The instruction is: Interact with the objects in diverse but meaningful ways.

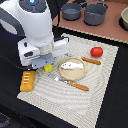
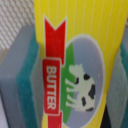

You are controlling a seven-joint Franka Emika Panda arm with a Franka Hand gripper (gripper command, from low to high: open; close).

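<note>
Though exterior view shows only yellow corner, wrist view shows gripper point(image 2: 65, 75) pads clamping butter packet point(image 2: 75, 65).

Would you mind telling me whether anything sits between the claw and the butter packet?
Nothing visible does. In the wrist view the butter packet fills the space between the claw's fingers, which flank it on both sides. In the exterior view only its yellow corner shows beneath the arm.
</note>
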